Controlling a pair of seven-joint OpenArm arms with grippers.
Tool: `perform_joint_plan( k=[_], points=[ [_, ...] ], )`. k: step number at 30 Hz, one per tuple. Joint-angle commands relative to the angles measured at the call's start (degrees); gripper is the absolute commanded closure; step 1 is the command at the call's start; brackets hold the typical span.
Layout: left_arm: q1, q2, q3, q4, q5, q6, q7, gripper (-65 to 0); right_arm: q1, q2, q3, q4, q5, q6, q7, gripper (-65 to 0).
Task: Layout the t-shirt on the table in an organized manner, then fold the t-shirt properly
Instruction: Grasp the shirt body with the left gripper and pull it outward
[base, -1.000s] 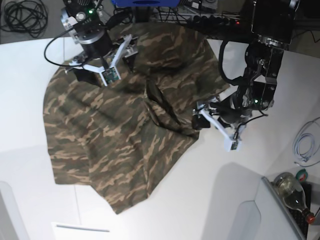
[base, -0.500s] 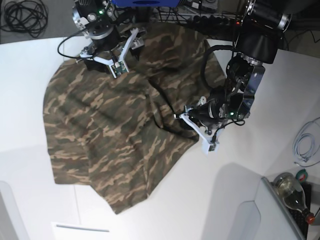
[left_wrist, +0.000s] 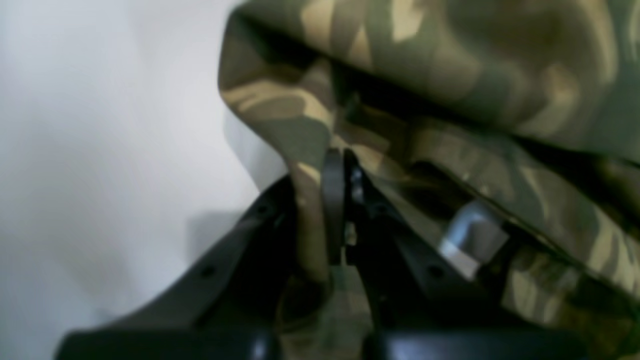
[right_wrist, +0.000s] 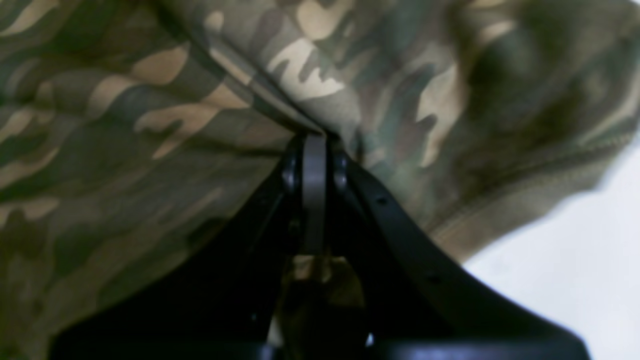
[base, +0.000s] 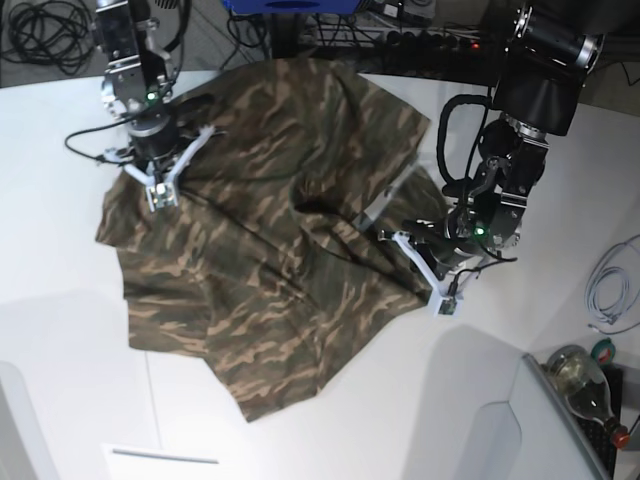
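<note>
Left gripper: jaws closed flat together on a pinch of cloth at a folded edge of the t-shirt; seen at right of centre in the base view. Right gripper: jaws likewise pressed together, a tuck of camouflage fabric caught between them; upper left of the base view.

T-shirt: green, brown and tan camouflage, lying crumpled across the middle of the table, spread from upper left toward lower centre, with ridges and a deep crease near its middle. Not yet laid flat.

Handling, judged: soft, light, limp cloth; it will sag and drag between two pinch points and give no resistance, so layers may bunch or slip. Best taken at hems, shoulder seams or sleeve edges, where doubled stitching gives the jaws more to bite.

Surroundings: white tabletop; coiled black cables upper left beyond the table; glass bottle lower right; pale cord at right edge.
</note>
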Motion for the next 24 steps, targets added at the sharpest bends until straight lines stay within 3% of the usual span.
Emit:
perform_joint_plan(
  k=[1,5,8,14,18,23,24],
  points=[
    [-1.1,-1.6,-0.3,2.4,2.0,0.0,-1.2,0.0,0.0,0.9,0.5,-2.2,-0.7,-0.7,-6.7,0.0],
    [-1.8,-3.7,0.1,7.1,10.7,0.0,2.8,0.0,4.1,3.3,0.5,-6.5,-0.7,-0.7,-6.7,0.0],
    [-2.1,-3.9,0.5,10.3,20.9,-0.2,6.7,0.0,7.4,4.9,0.5,-10.0,-0.7,-0.7,-6.7,0.0],
    [0.5,-4.0,10.8,11.0,38.1,-0.3,10.0,0.0,11.0,8.2,0.5,-13.5,-0.7,-0.7,-7.7,0.0],
    [4.6,-3.5,11.1,10.5,41.9,-0.3,10.0,0.0,11.5,9.6,0.5,-12.8,-0.7,-0.7,-8.8,0.0],
    [8.7,-4.0,11.0,10.9,42.0,-0.3,10.0,0.0,11.0,10.9,0.5,-11.4,-0.7,-0.7,-9.3,0.0],
    [9.2,-4.0,11.0,10.7,42.0,-0.3,10.0,-6.7,11.0,11.0,0.5,-11.5,-0.7,-0.7,-9.3,0.0]
  ],
)
